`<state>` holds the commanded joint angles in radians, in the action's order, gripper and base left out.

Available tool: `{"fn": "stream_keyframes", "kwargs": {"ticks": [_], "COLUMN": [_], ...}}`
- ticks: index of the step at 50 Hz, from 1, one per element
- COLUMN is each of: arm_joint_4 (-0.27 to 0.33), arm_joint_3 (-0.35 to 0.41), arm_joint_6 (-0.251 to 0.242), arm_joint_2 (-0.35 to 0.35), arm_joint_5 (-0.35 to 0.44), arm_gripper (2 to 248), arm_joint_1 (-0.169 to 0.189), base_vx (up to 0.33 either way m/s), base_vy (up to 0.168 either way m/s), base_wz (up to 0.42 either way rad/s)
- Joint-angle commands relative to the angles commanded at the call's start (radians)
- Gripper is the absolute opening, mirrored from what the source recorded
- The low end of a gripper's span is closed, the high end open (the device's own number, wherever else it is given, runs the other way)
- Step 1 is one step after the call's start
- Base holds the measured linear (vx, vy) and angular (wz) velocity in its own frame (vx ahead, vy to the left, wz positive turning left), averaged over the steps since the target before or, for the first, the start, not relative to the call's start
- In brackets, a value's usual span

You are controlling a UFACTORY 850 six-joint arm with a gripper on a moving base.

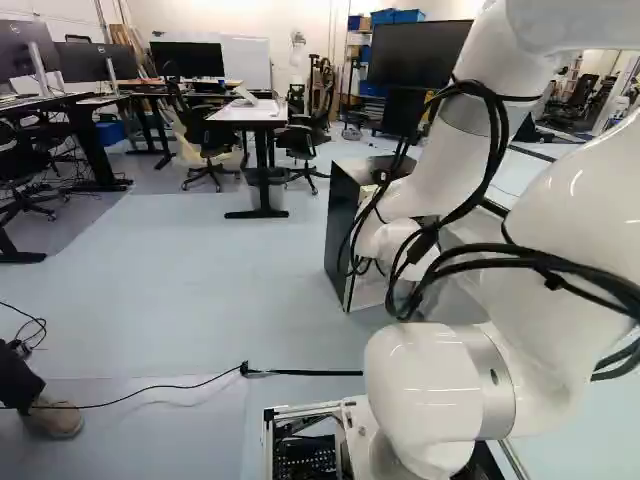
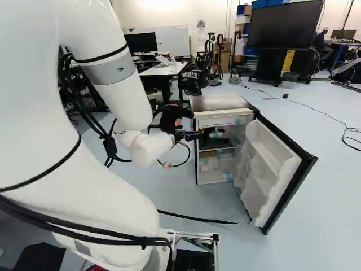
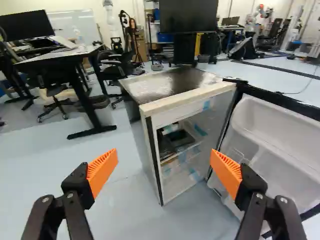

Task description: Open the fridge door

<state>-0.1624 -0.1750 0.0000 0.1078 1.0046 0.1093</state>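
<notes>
One small fridge [image 3: 138,107], dark-sided with a pale front frame [image 3: 187,100], standing upright on the floor [image 3: 60,175] ahead of the arm [image 2: 107,79], well in from the floor's far edge by the wall. Open wide at the door [image 2: 268,161], with a dark outer edge and a white moulded inner face, swung out toward the right of the right base view. Lined in white inside, with a dark item [image 3: 167,142] on an upper shelf and bits of blue tape [image 3: 200,129] about the walls. Close to the fridge in the right base view, the pincer [image 2: 189,125]. Spread wide in the wrist view, with orange pads [image 3: 102,170] facing each other across a broad gap, and, farther ahead between them, the fridge's front opening.
</notes>
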Motion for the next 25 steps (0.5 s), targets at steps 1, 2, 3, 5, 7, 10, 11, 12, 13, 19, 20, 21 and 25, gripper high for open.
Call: {"fn": "stream_keyframes", "kwargs": {"ticks": [1,2,3,5,7,10,11,12,13,19,20,21,25], "arm_joint_4": [0.006,0.012,0.017,0.028,0.038,0.053,0.058,0.063,0.067,0.092,0.096,0.1,0.114], "arm_joint_3": [0.003,0.006,0.009,0.015,0.021,0.029,0.031,0.034,0.036,0.05,0.052,0.054,0.062], "arm_joint_6": [0.0,0.0,0.0,0.0,0.0,0.0,0.0,0.0,0.0,0.0,0.0,0.0,0.0], "arm_joint_2": [0.006,0.012,0.018,0.03,0.041,0.056,0.061,0.066,0.071,0.097,0.101,0.105,0.12], "arm_joint_5": [-0.005,-0.009,-0.014,-0.023,-0.031,-0.043,-0.047,-0.051,-0.055,-0.075,-0.078,-0.081,-0.093], "arm_gripper": [247,247,247,247,247,247,247,247,247,247,247,247,247], "arm_joint_1": [-0.004,-0.008,-0.012,-0.019,-0.026,-0.036,-0.039,-0.042,-0.045,-0.062,-0.065,-0.067,-0.077], "base_vx": [0.0,0.0,0.0,0.0,0.0,0.0,0.0,0.0,0.0,0.0,0.0,0.0,0.0], "base_vy": [0.0,0.0,0.0,0.0,0.0,0.0,0.0,0.0,0.0,0.0,0.0,0.0,0.0], "base_wz": [0.0,0.0,0.0,0.0,0.0,0.0,0.0,0.0,0.0,0.0,0.0,0.0,0.0]}}
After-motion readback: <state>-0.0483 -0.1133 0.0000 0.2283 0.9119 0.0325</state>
